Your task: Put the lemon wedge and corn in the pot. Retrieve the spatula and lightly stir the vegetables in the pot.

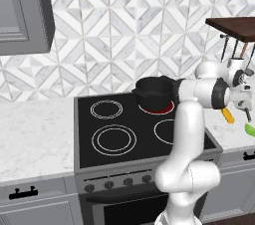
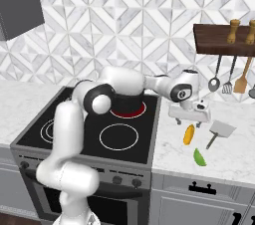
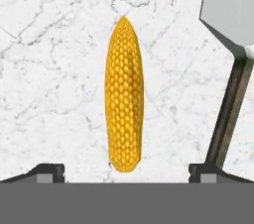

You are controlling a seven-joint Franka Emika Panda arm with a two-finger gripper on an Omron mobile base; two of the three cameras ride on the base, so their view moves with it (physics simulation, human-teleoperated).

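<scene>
Your gripper (image 2: 190,119) hovers with fingers (image 3: 49,172) spread wide, grasping nothing; the corn (image 3: 124,94) lies centred between them on the counter (image 3: 49,69), its long axis crossing the closing line.

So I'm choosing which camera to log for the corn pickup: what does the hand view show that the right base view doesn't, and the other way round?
Only the hand view shows the open gripper straddling the corn, with counter visible between it and each fingertip.

Only the right base view shows the green wedge, the pot behind the arm on the red burner, and the utensils hanging under the shelf.

Both show the corn lying on the marble counter with the spatula beside it.
</scene>
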